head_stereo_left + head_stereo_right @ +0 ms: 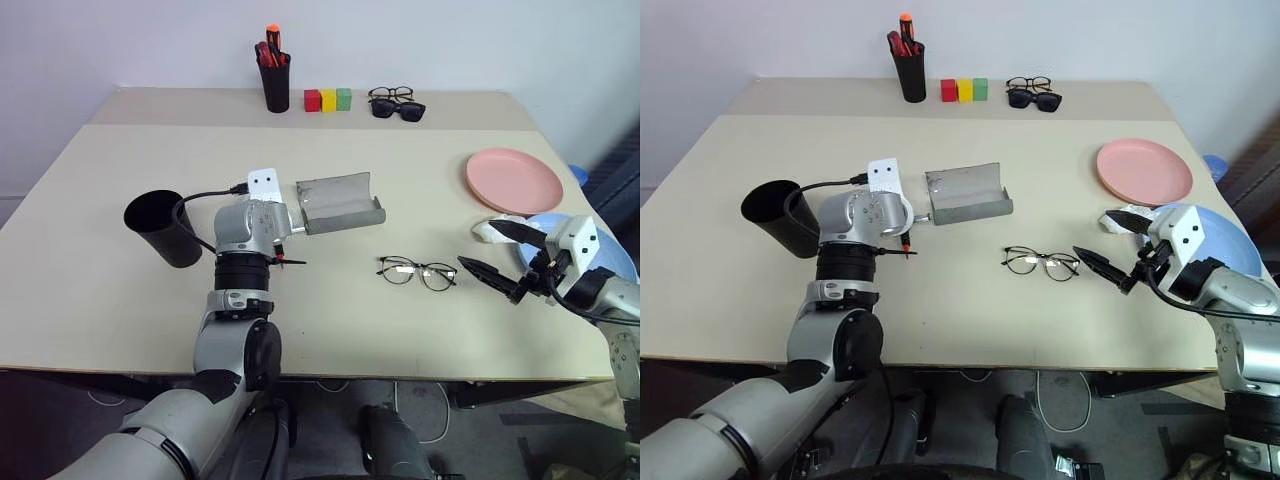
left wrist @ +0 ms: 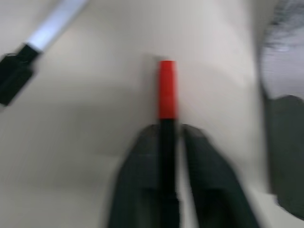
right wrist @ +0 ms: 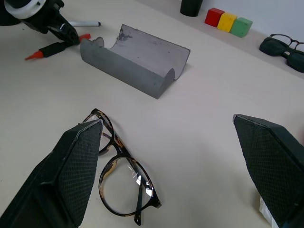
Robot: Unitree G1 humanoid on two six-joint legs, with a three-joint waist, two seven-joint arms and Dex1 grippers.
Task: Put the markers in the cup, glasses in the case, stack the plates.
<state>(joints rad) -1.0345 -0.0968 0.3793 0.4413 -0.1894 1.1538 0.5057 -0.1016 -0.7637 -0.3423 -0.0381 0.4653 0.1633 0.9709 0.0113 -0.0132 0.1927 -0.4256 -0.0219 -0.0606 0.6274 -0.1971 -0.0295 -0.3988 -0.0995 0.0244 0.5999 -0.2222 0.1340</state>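
The beige bench (image 1: 100, 300) carries a pink plate (image 1: 513, 179) and a blue plate (image 1: 1230, 240) at its right edge. The black cup (image 1: 165, 228) stands near the left edge, and the grey case (image 1: 340, 203) lies open mid-bench. The left claw (image 2: 172, 137) is pinched on the red-ended marker (image 2: 166, 90), with the white marker (image 2: 54, 23) nearby. The right claw (image 3: 171, 156) is spread wide beside the glasses (image 1: 417, 272). No writing is readable.

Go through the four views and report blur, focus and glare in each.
Left wrist view: blurred throughout, with the dark marker between the left gripper fingers and the white marker smeared. Right wrist view: sharp, small glints on the glasses lenses. Left and right eye views: even, soft light, faint shadows, no glare on the table.
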